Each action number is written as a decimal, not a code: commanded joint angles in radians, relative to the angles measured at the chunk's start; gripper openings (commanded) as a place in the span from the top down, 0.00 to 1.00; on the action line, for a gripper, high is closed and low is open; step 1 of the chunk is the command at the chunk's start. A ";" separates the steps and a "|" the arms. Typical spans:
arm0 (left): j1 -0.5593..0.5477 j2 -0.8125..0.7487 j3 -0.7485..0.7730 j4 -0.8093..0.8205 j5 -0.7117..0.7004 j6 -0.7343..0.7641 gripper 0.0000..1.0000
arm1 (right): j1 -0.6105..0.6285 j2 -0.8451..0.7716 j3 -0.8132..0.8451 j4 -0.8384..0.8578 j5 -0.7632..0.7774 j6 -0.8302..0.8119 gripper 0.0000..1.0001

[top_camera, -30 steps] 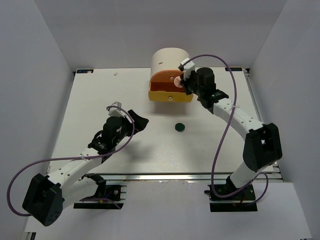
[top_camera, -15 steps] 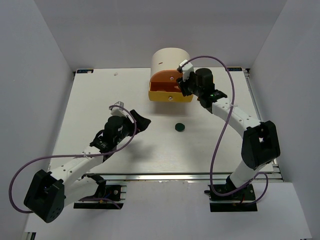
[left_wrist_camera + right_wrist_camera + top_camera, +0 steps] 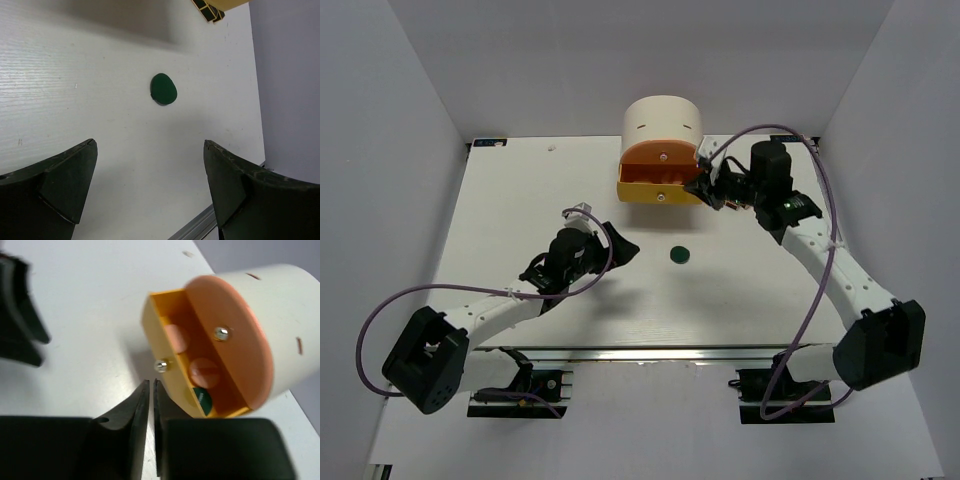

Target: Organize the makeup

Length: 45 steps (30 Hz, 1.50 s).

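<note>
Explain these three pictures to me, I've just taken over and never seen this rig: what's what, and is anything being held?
The machine is two arms bolted to a table. The wide picture looks down from above and behind them; the other two come from a camera on each wrist. The left fingers stand wide open, holding nothing, with a dark green disc on the table ahead of them. The right fingers are closed on nothing, beside the open yellow drawer of a cream cabinet. That drawer holds two pink discs and a second green disc.
</note>
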 commanded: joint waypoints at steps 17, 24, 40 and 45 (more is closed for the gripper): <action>-0.013 -0.052 0.020 -0.031 0.011 0.008 0.02 | 0.018 0.100 -0.234 -0.081 0.096 0.075 0.36; -0.012 -0.071 0.013 -0.056 -0.004 0.006 0.02 | 0.072 0.199 -0.240 0.003 0.254 0.120 0.38; -0.012 -0.075 0.017 -0.093 -0.041 0.012 0.02 | 0.136 0.384 -0.203 0.010 0.388 0.126 0.43; -0.012 -0.065 0.021 -0.094 -0.040 0.017 0.02 | 0.136 0.430 -0.186 -0.015 0.391 0.117 0.45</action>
